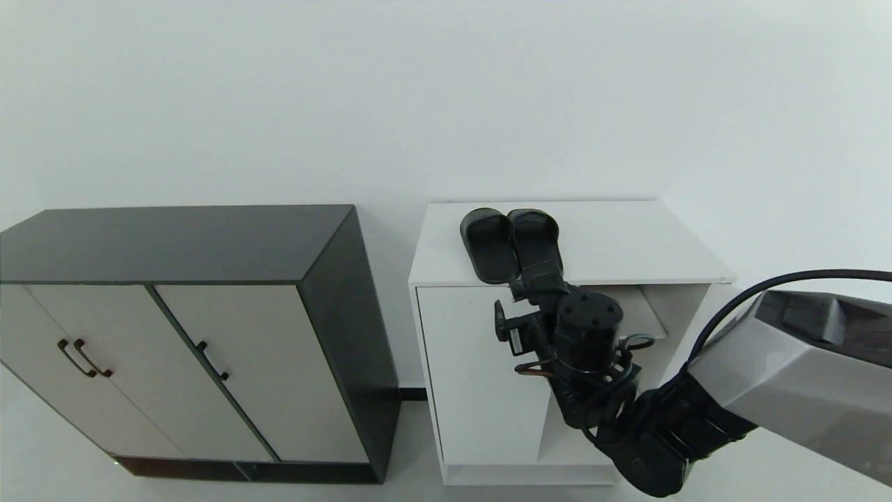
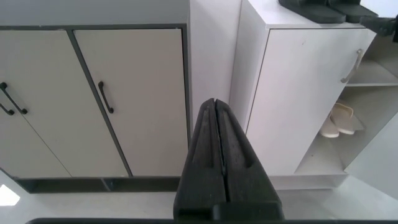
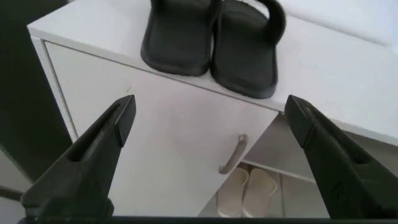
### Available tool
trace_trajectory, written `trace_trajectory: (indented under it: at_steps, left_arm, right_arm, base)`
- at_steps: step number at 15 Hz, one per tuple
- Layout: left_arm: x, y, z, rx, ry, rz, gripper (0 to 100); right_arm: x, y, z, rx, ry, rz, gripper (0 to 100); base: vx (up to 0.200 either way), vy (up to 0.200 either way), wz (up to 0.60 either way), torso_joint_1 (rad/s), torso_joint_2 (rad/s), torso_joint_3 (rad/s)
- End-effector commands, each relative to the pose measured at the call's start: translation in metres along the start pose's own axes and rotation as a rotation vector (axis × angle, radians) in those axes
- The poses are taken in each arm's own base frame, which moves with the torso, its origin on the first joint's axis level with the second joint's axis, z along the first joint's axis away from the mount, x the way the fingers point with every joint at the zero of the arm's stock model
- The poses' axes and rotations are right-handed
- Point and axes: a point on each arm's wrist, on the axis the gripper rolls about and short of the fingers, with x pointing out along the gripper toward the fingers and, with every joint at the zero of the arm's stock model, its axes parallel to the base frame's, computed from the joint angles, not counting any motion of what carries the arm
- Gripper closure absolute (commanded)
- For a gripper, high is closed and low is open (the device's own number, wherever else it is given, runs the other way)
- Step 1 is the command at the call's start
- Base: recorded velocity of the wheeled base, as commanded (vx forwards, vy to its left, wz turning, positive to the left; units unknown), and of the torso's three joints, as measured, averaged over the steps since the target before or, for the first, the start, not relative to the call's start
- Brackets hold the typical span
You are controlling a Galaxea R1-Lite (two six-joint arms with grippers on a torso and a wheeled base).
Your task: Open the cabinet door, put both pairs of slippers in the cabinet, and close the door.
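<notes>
A pair of black slippers (image 1: 512,244) (image 3: 211,43) lies side by side on top of the white cabinet (image 1: 627,244), near its front edge. My right gripper (image 1: 536,277) (image 3: 210,106) is open just in front of their heels, at the level of the cabinet's top edge. The cabinet's left door (image 3: 155,118), with its handle (image 3: 231,155), is closed. Its right half stands open, and a pale pair of slippers (image 2: 341,119) (image 3: 247,191) rests on a lower shelf inside. My left gripper (image 2: 216,107) is shut and empty, low down, facing the gap between the two cabinets.
A dark cabinet (image 1: 174,244) with grey doors (image 2: 124,93) and dark handles stands left of the white one, a narrow gap apart. Both stand against a white wall. The open shelf (image 1: 655,307) lies right of my right wrist.
</notes>
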Motion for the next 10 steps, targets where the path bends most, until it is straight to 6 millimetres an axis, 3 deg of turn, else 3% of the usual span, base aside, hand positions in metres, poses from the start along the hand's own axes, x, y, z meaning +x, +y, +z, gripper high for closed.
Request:
trace_trajectory:
  at_steps: [1, 4, 10]
  left_arm:
    - [0.000, 0.000, 0.000, 0.001, 0.001, 0.000, 100]
    - [0.000, 0.000, 0.000, 0.001, 0.001, 0.000, 100]
    - [0.000, 0.000, 0.000, 0.001, -0.001, 0.002, 100]
  right_arm:
    - [-0.006, -0.005, 0.038, 0.117, 0.050, 0.010, 0]
    - [-0.015, -0.007, 0.070, 0.234, 0.137, -0.015, 0]
    - [-0.014, -0.007, 0.067, 0.226, 0.163, -0.060, 0]
  base:
    - [0.000, 0.000, 0.00, 0.000, 0.00, 0.000]
    - [0.000, 0.000, 0.00, 0.000, 0.00, 0.000]
    - [0.000, 0.000, 0.00, 0.000, 0.00, 0.000]
